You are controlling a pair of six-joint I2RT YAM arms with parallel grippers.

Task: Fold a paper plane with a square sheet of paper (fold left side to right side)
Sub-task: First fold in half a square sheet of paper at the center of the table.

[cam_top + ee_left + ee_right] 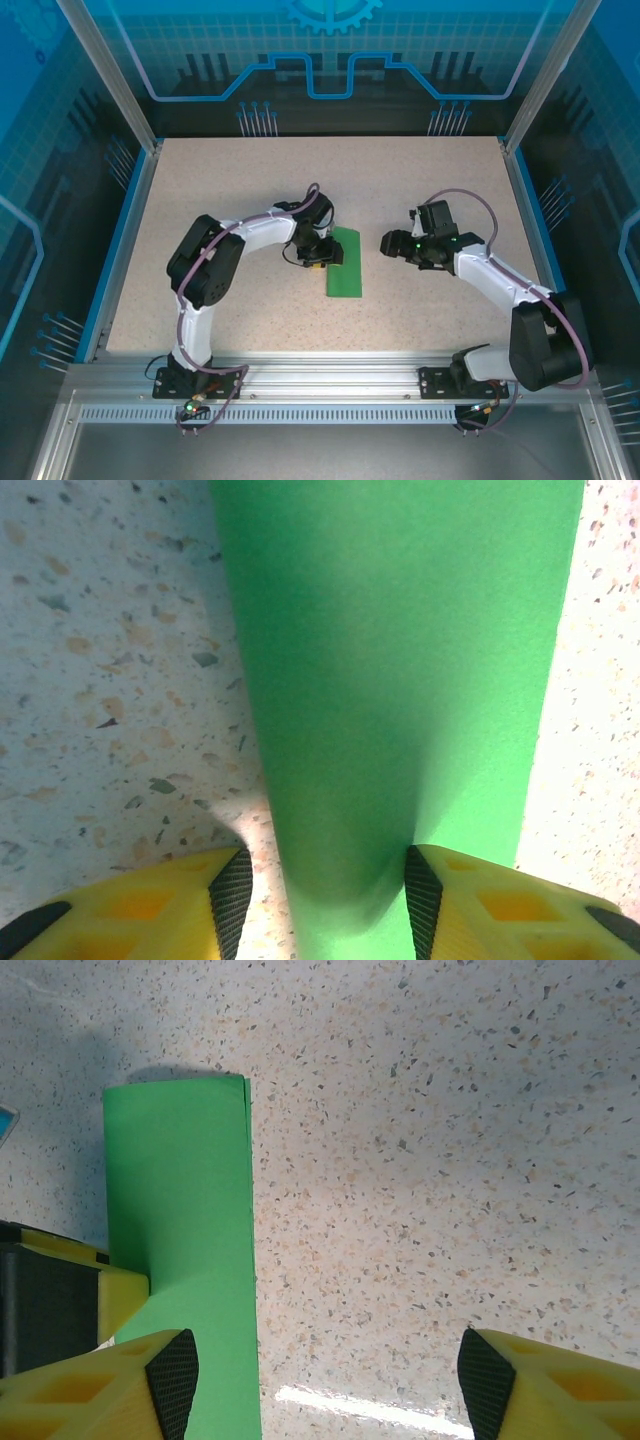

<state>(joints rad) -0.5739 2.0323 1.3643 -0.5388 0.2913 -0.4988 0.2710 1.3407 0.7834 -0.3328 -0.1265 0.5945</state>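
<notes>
The square sheet of paper point(345, 265) lies doubled over in the middle of the surface point(450, 190), and its left fold looks rounded rather than creased. The right gripper point(330, 1385) has its fingers spread wide, holding nothing. The left gripper point(325, 900) straddles the fold with its fingers half apart; I cannot tell whether they pinch it. Left unpressed, the top layer may spring open. A dragging finger could also skew the 2 layers.
</notes>
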